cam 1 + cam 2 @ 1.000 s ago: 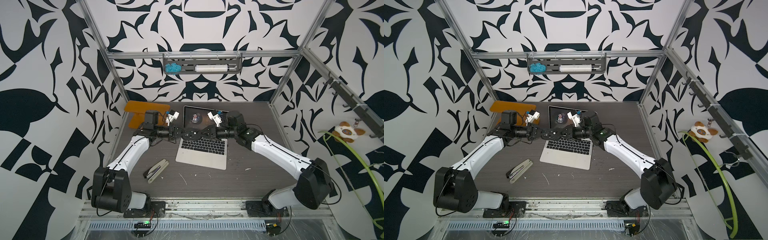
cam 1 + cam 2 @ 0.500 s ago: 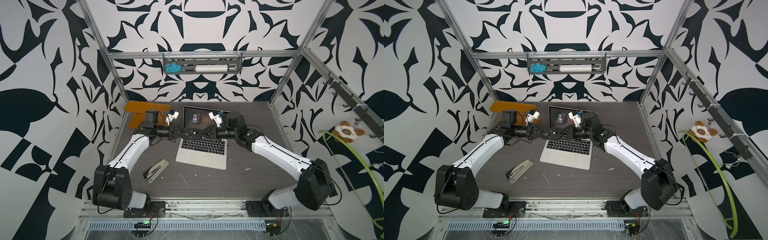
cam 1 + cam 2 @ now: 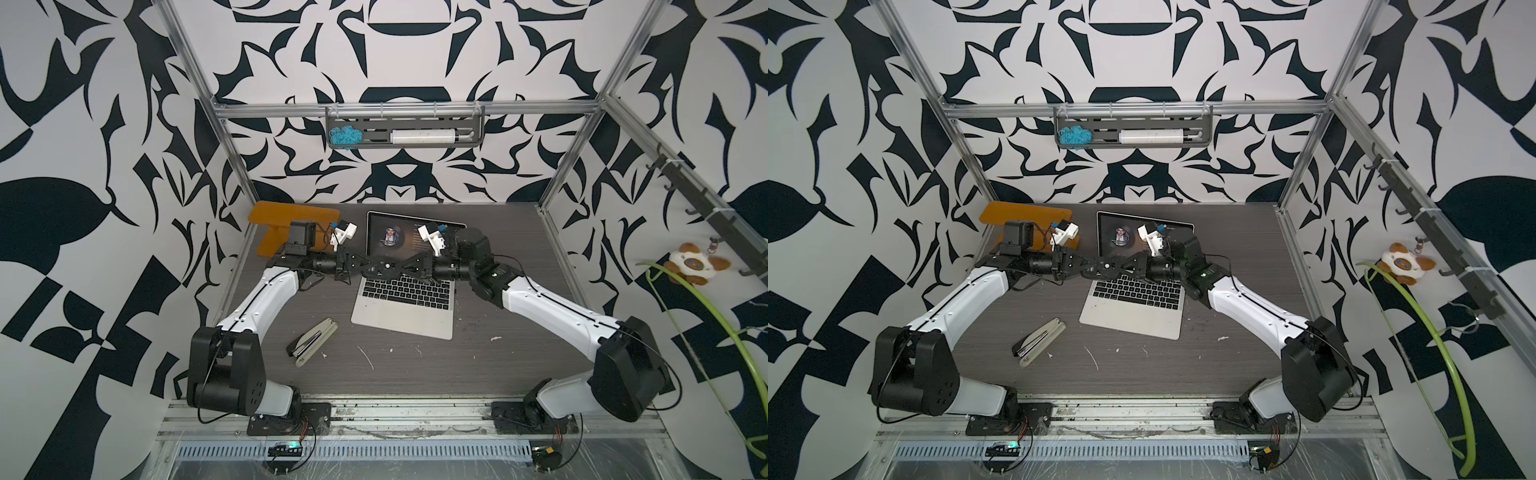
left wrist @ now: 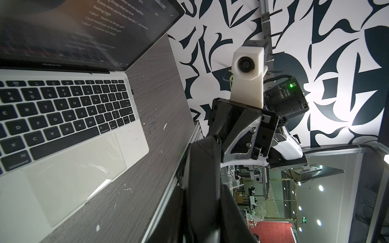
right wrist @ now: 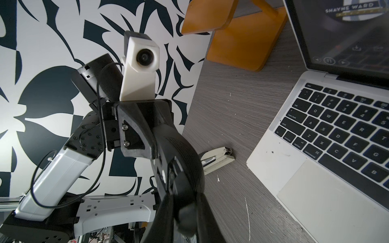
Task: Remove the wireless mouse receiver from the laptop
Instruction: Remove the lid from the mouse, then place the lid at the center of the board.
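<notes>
In both top views, a silver laptop [image 3: 405, 313] [image 3: 1133, 316] lies open at the middle of a dark wood-grain worktop [image 3: 415, 365], its screen lit. Two white-and-black arms reach in from either side and meet above the keyboard's back rows. The left pincer [image 3: 374, 269] and right pincer [image 3: 400, 269] hold a black mouse between them, one at each end. Nothing as small as a plug shows along the laptop's right edge from up here, because the right arm crosses it. A cream stapler [image 3: 311, 341] lies near the laptop's front left corner, and an orange board [image 3: 291, 226] lies at the back left.

Left wrist view: the wireless mouse receiver [image 4: 132, 91] seems to be the tiny dark stub jutting from the laptop's right side edge, level with the upper key rows and plugged in. The black mouse's end runs between the left pincer's own dark fingers. The left one is clenched on it.

Right wrist view: the mirror picture, with the black mouse between the right pincer's blurred fingers. Here too the pincer is clenched on the mouse.

Judgement: nothing has hold of the receiver yet. The right arm sits nearer to it. It should part from the left, drop level with the port and close on the stub's body alone. Then it should pull straight outward while the left steadies the palm rest, so the laptop does not slide.
</notes>
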{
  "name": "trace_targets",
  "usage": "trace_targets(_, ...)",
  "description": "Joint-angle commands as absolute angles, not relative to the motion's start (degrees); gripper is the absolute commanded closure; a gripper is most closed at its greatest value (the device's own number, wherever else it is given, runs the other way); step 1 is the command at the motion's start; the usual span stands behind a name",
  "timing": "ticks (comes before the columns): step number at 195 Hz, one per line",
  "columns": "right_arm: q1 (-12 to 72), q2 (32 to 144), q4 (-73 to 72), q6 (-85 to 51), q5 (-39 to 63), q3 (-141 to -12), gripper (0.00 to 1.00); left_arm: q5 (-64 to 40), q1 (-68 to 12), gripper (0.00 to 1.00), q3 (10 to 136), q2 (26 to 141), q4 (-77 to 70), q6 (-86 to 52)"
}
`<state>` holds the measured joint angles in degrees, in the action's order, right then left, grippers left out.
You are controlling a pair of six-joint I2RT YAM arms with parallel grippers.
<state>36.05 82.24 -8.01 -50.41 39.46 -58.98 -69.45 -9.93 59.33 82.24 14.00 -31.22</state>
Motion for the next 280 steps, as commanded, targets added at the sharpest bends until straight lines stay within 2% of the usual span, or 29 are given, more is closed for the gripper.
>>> trace_targets(1, 36.6, 79.5, -15.1, -50.5, 42.4, -58.4, 1.00, -70.7, -9.1, 1.00, 58.5, 83.3, 14.2, -31.0)
trace_targets(48, 36.6, 79.0, -19.9, -51.7, 42.8, -56.0, 1.00, -75.1, -7.1, 1.00, 55.9, 82.8, 5.4, -37.8)
trace_targets(108, 36.6, 79.5, -26.4, -54.8, 44.4, -54.2, 1.00, -75.0, -7.1, 1.00, 55.4, 82.9, 5.9, -37.1)
trace_targets(169, 36.6, 75.6, -22.5, -51.4, 43.6, -54.6, 1.00, -72.1, -6.7, 1.00, 56.1, 84.8, 10.2, -33.4)
trace_targets(184, 36.6, 73.7, -16.9, -48.1, 41.9, -56.0, 1.00, -71.2, -6.7, 1.00, 56.4, 85.0, 11.7, -32.3)
trace_targets(209, 36.9, 70.8, 4.8, -36.8, 31.5, -61.5, 1.00, -68.2, -6.8, 1.00, 57.1, 84.7, 15.9, -29.7)
trace_targets(228, 37.6, 69.5, 21.5, -30.4, 16.8, -64.4, 1.00, -66.0, -7.4, 1.00, 56.0, 83.1, 16.9, -29.6)
trace_targets(250, 38.7, 70.9, 35.8, -29.2, -2.3, -65.8, 1.00, -62.4, -10.1, 1.00, 53.4, 81.0, 16.3, -30.2)
trace_targets(280, 40.6, 78.4, 47.5, -30.6, -19.5, -66.5, 1.00, -59.0, -12.6, 1.00, 48.1, 78.7, 13.4, -31.5)
